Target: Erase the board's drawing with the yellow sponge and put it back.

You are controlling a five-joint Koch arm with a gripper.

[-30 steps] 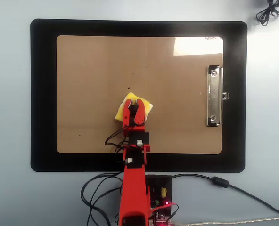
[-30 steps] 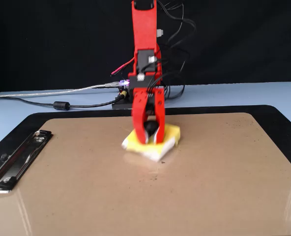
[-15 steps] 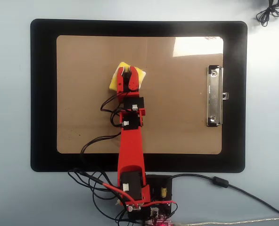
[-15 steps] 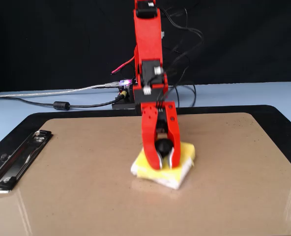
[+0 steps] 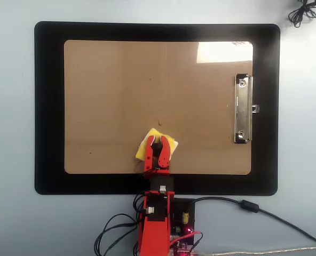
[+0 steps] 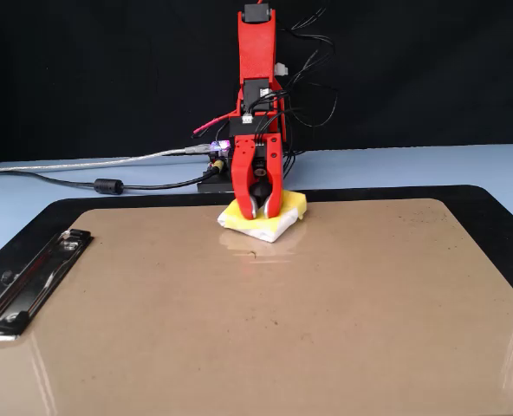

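- sponge stroke reversed: yellow sponge dragged from mid-board back to the near edge of the board.
- fingers clamp its black knob.
- tiny dark speck remains; erasing likely near done.

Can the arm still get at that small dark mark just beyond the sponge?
Probably yes. The mark lies uncovered on the board, just beyond the sponge that the end effector grips by its knob; nothing stands between.

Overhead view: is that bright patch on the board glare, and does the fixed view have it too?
Overhead view: yes, white glare on the board near the clip. Fixed view: a glossy sheen across the board's near part, reflecting the yellow sponge; both pictures sharp.
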